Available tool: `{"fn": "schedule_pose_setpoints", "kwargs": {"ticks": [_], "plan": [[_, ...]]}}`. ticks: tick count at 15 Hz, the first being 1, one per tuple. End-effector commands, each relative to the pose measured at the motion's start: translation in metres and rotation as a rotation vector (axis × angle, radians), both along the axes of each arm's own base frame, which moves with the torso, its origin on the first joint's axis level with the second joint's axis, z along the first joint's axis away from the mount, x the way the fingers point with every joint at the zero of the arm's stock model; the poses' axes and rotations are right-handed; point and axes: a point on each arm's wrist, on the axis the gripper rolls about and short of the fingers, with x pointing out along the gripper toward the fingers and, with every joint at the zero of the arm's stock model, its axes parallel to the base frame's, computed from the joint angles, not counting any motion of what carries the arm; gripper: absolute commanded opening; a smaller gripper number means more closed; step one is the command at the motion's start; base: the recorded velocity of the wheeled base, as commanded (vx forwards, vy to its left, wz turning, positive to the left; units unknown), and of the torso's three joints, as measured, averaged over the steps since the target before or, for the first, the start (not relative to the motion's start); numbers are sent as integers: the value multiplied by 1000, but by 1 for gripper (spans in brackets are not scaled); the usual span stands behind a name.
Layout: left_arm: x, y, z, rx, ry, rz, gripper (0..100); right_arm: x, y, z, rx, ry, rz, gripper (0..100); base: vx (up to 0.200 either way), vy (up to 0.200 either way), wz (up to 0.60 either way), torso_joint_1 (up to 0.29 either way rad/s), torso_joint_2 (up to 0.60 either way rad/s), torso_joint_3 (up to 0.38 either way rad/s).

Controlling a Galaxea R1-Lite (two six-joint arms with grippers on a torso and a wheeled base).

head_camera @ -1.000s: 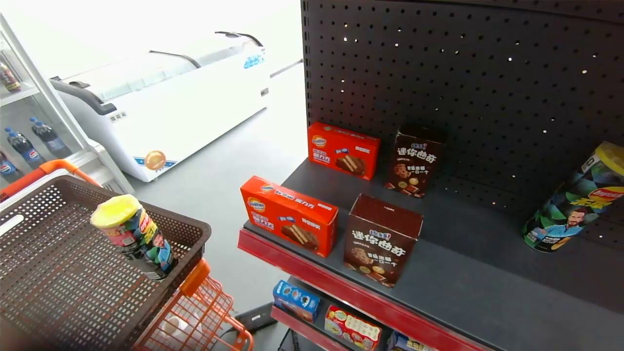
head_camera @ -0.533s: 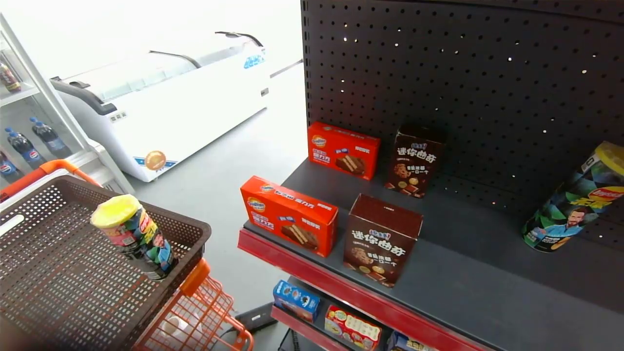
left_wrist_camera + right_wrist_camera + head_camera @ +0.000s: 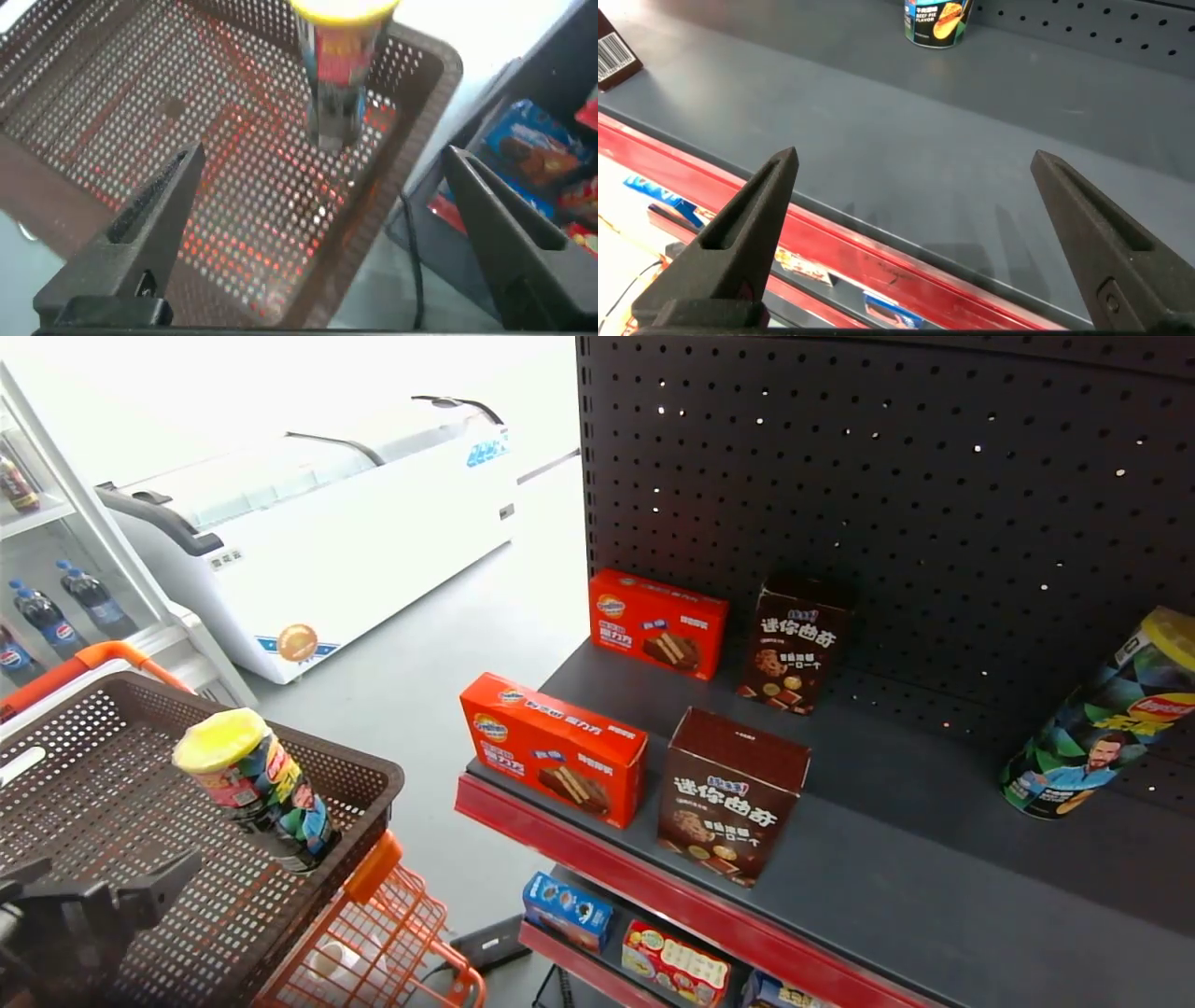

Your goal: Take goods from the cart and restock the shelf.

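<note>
Where the brown perforated basket [image 3: 84, 756] sits on the orange cart [image 3: 392, 933], a tall chip can [image 3: 252, 789] is seen standing upright close to the basket's wall on the shelf side. It is capped with a yellow lid and wrapped in a dark, many-coloured label bearing a printed figure. Nothing else is made out in the basket. The left tool [image 3: 93, 885] is held over the basket on the near side of the can, apart from it, with its fingers spread wide and nothing between them; part of it is cut off at the picture's corner. In the left wrist view the can's [image 3: 341, 65] lid is cropped by the edge.

On the dark shelf [image 3: 887, 859], two orange boxes [image 3: 553, 747] and two brown boxes [image 3: 733, 793] are set upright in pairs, one behind the other. Small packets [image 3: 672, 959] on a lower shelf are partly hidden by the red front edge. At the far right a second can [image 3: 1102, 728] stands upright in front of the pegboard, partly cut off. The right tool [image 3: 913, 161] is held before the bare shelf front, its fingers wide apart and empty.
</note>
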Motion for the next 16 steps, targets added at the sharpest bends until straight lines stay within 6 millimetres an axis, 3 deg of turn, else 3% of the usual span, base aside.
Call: {"fn": "schedule_pose_setpoints", "kwargs": {"ticks": [1,3,9,16], "plan": [[57,14,-30,-3,68,25,100,0,0,0,0,0,1,100,0,0,0,0,0,0],[80,12,-42,6,27,-5,100,0,0,0,0,0,-1,100,0,0,0,0,0,0],[125,19,-84,13,-62,4,100,0,0,0,0,1,1,100,0,0,0,0,0,0],[151,25,-113,25,-108,10,100,0,0,0,0,0,1,100,0,0,0,0,0,0]]}}
